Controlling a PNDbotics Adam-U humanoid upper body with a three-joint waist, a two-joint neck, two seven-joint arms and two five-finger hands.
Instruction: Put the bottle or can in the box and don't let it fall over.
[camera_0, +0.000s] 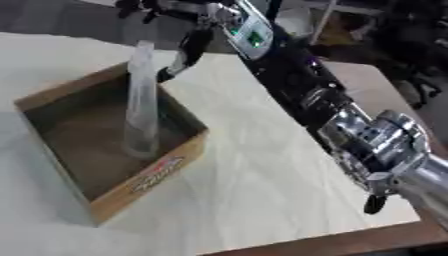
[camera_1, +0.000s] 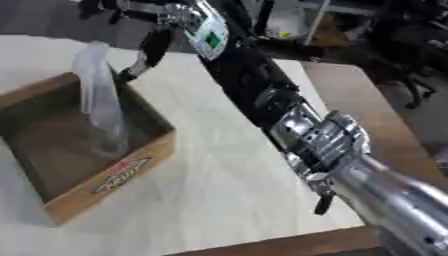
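Left eye view shows the right hand (camera_0: 188, 42) above the box's far rim, its fingers straight and apart, holding nothing. Just below it, the clear bottle (camera_0: 142, 102) stands upright inside the cardboard box (camera_0: 149, 180), whose red-and-white label is unreadable.

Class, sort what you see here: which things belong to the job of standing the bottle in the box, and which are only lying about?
Part of the job:
clear bottle, upright in the box
cardboard box
right hand, fingers straight, beside the bottle's top

Lying about:
table
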